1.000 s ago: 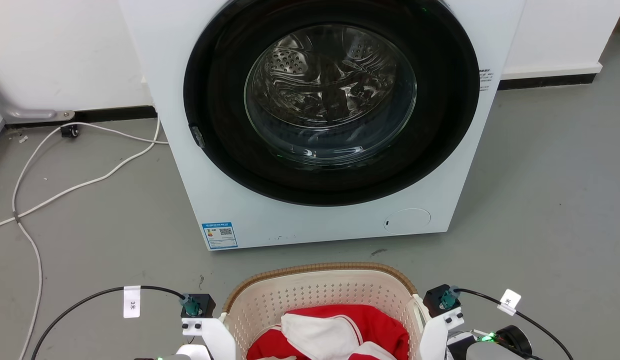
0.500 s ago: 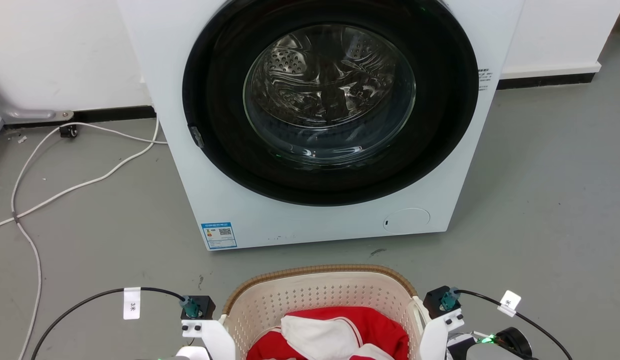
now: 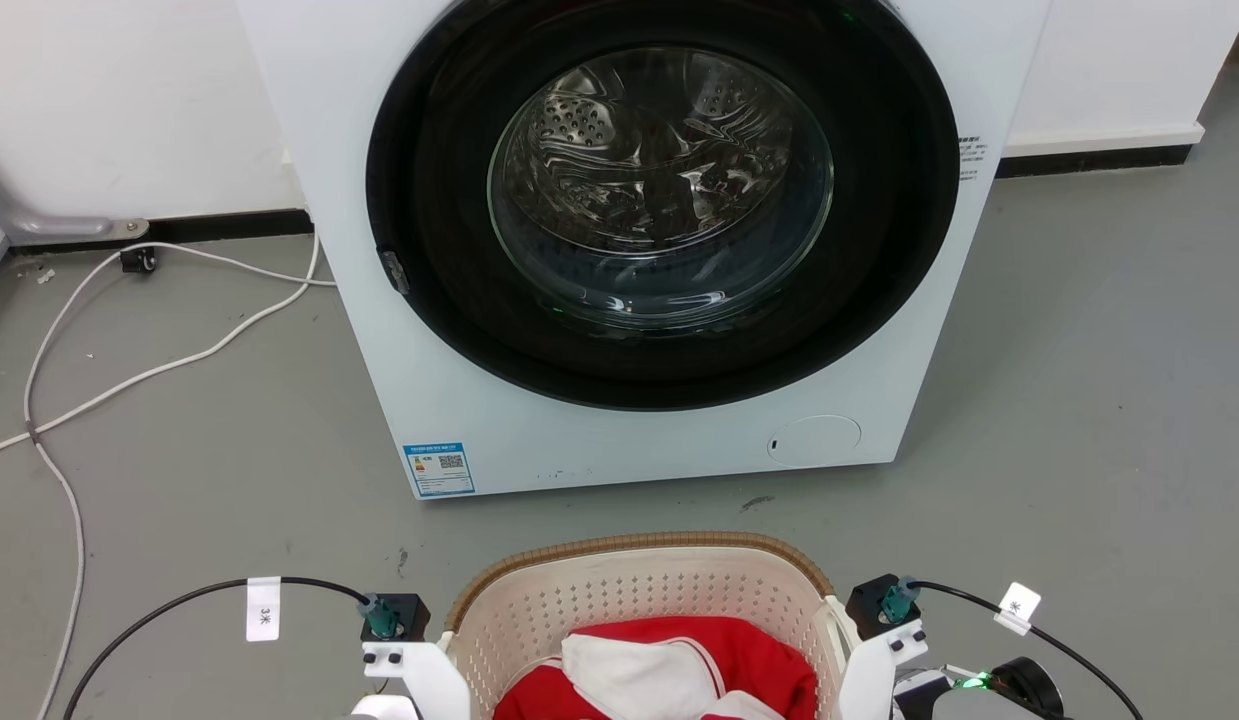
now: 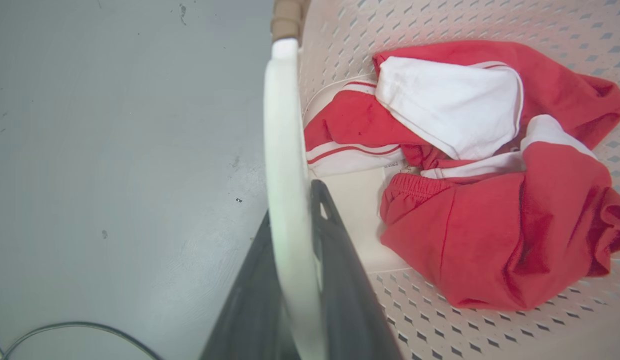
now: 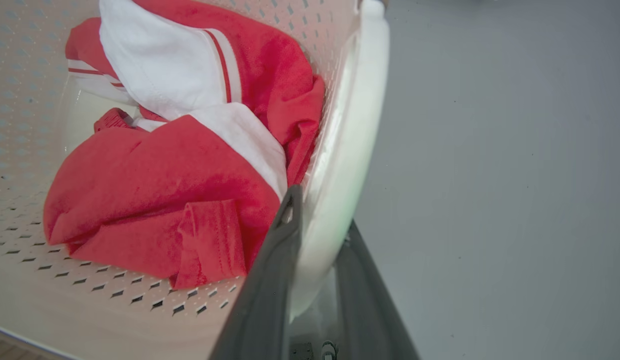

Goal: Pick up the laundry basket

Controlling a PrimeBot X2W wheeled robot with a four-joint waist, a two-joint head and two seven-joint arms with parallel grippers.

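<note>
1. The left gripper [image 4: 292, 205] has its jaws drawn narrow around the basket's white left handle [image 4: 284, 125]. One dark finger is inside the wall and one outside, and both look pressed against the plastic.
2. The right gripper [image 5: 320, 210] mirrors it, jaws narrow around the right handle [image 5: 357, 125]. The inner finger lies against the handle. The outer finger sits just beside it, and I cannot tell whether it is fully in contact.
3. The laundry basket [image 3: 639, 542] sits at 6 o'clock in the head view, between the two wrists. Its brown rim faces 12 o'clock.
4. Inside it is a heap of red and white clothes [image 4: 490, 215], at 3 o'clock from the left fingers and 9 o'clock from the right ones.
5. Beyond the basket at 12 o'clock stands the washing machine [image 3: 579, 450] with its door closed. White cables [image 3: 129, 370] trail over the grey floor [image 3: 1079, 400] at 9 o'clock.
6. Progress, as I judge it: the reach and the two-handed grasp look done. The pictures do not settle whether the base is off the floor, so what is left is an even lift.
</note>
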